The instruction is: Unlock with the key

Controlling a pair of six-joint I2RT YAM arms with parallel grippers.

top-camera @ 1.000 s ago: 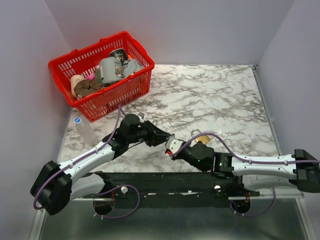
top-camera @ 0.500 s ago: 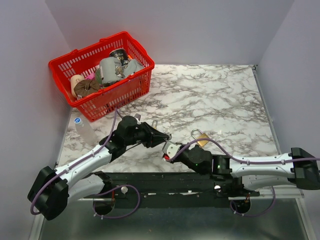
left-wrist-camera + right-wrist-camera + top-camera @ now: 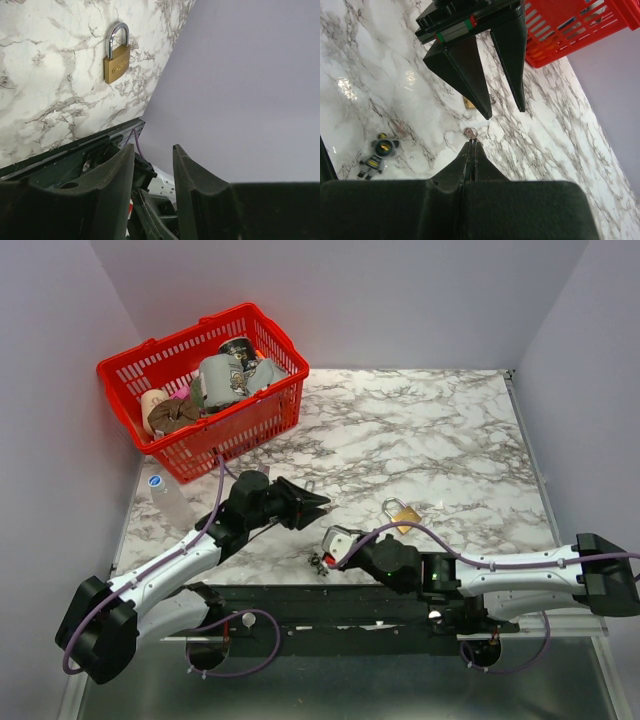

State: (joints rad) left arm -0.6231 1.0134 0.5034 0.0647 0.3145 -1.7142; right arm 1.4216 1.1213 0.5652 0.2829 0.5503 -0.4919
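A small dark toy figure lies loose on the marble near the front edge, also in the right wrist view [image 3: 377, 152]. My right gripper [image 3: 328, 540] hovers just right of it, fingers pressed together [image 3: 471, 142]. A small metal ring [image 3: 470, 132] shows right past its tips; I cannot tell whether it is pinched. My left gripper [image 3: 322, 502] stands open and empty [image 3: 153, 147], its fingers spread [image 3: 505, 112] above a brass padlock [image 3: 468, 103] that is mostly hidden. Another brass padlock [image 3: 403, 512] lies flat to the right [image 3: 117, 60].
A red basket [image 3: 255, 420] full of odds and ends stands at the back left. A clear plastic bottle [image 3: 165, 495] stands by the left wall. The black mounting rail [image 3: 350, 605] runs along the table's near edge.
My left gripper has opened wider and drawn back to the upper left. My right gripper has hardly moved. The toy figure now shows loose on the marble.
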